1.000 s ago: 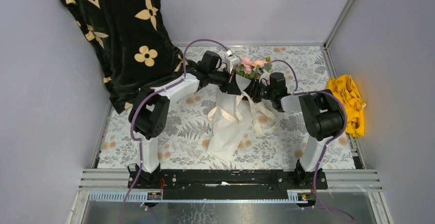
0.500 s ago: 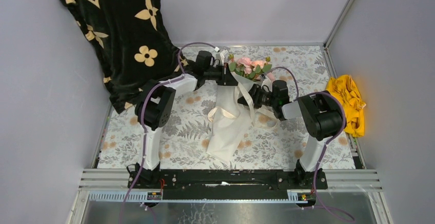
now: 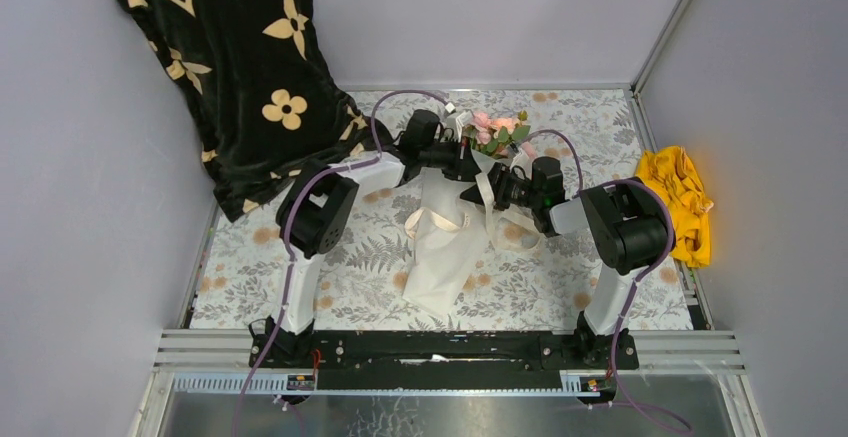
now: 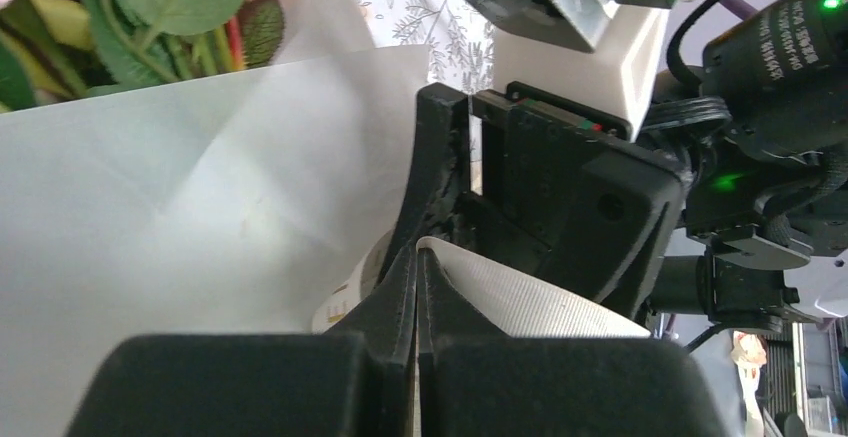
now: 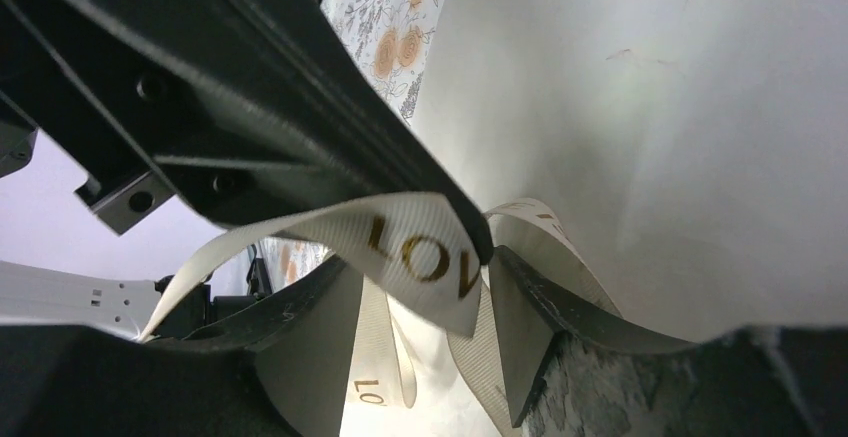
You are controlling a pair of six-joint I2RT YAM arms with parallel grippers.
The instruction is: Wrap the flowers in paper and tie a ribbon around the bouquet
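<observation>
The left jaws are shut tight on the ribbon (image 4: 530, 302), just beside the paper (image 4: 180, 217). The right jaws stand partly open, ribbon loops between them, gripping nothing.

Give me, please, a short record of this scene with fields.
Flowers: pink roses, at top of paper cone
Paper: white cone holding flowers
Ribbon: cream, gold letters, loose loops over paper
Left gripper: shut on ribbon
Right gripper: open, ribbon strands between jaws
</observation>
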